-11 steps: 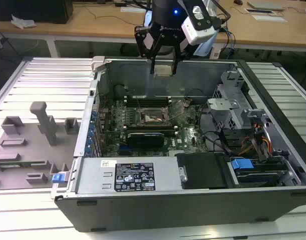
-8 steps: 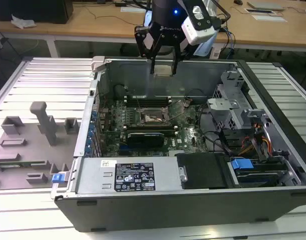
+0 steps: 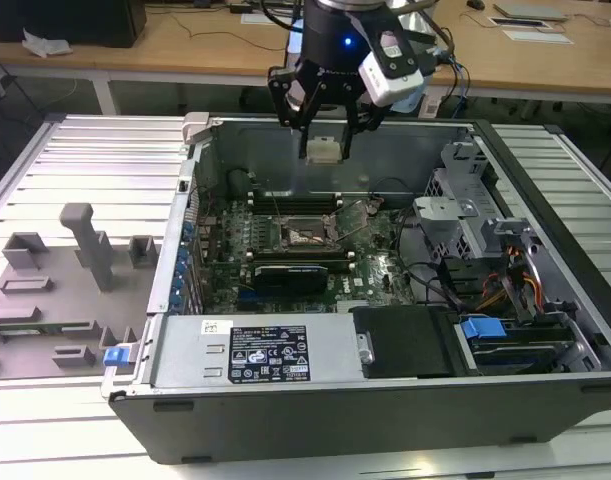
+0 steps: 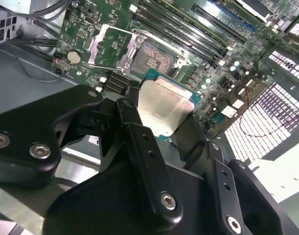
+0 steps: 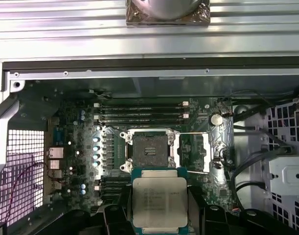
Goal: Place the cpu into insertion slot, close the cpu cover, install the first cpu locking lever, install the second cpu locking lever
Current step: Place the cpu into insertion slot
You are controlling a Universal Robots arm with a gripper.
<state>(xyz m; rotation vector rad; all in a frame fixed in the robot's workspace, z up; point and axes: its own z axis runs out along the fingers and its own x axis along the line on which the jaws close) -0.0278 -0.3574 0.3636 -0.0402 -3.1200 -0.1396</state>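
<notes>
My gripper [image 3: 325,152] hangs over the open computer case, shut on the cpu [image 3: 324,151], a small square chip with a silvery top. In both wrist views the black fingers [image 5: 121,211] clamp two opposite edges of the cpu [image 5: 160,201] [image 4: 164,105]. Below it on the green board lies the insertion slot [image 5: 150,150] [image 4: 152,60] [image 3: 307,235], uncovered, with its contact field showing. The cpu cover [image 5: 194,152] [image 4: 108,45] is swung open and lies beside the slot. The chip is well above the board, apart from the slot.
Long black memory slots [image 5: 142,111] run beside the socket. A metal drive cage [image 3: 463,215] with cables fills the case at the exterior view's right, and a power supply [image 3: 270,352] sits along the near wall. A grey fixture tray [image 3: 75,270] stands at the exterior view's left.
</notes>
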